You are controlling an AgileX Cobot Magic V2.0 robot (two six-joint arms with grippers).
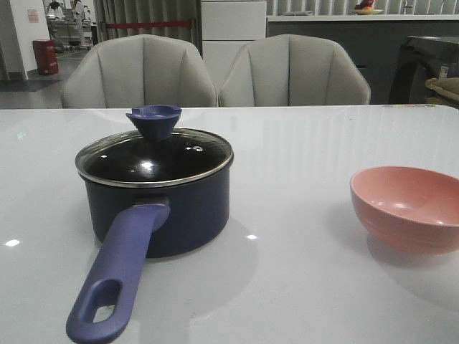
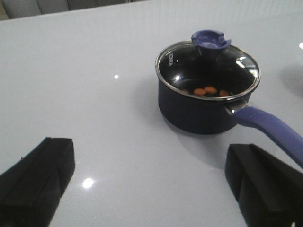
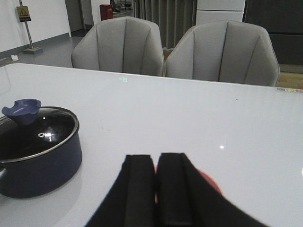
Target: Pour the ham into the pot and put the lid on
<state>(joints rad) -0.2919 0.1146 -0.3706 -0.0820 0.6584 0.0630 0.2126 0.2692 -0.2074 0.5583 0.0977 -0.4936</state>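
Fingers (image 2: 35, 175) of the left gripper (image 2: 151, 182) are seen in the left wrist view as two matte black wedge-shaped blocks, spread wide with only bare table between them and nothing held. In the right wrist view the fingers (image 3: 139, 189) of the right gripper (image 3: 156, 191) are pressed together with just a thin seam between them, and nothing is seen gripped; a sliver of the bowl (image 3: 210, 182) is glimpsed behind them.

On the glossy white table (image 1: 301, 158) the pot (image 1: 168, 208) is set upright, a dark navy saucepan with a smooth, slightly shiny wall. Its long blue-purple handle (image 1: 118, 279) is rounded and pierced by a slot at its end. The lid (image 1: 154, 158) is seated flat on the pot's rim: a round pane of clear glass ringed in steel, with a small vent hole and a blue-purple funnel-shaped knob (image 1: 153, 119).

The ham (image 2: 204, 91) is made out only in the left wrist view, as a few tiny orange-pink bits lying on the black floor of the pot under the glass. In the front view the glass is filled with dark reflection and highlights, so the contents cannot be told there.

Only the front view shows most of the bowl: pink, smooth, round, well apart from the pot. Two grey padded chairs (image 1: 140, 72) are seen beyond the table
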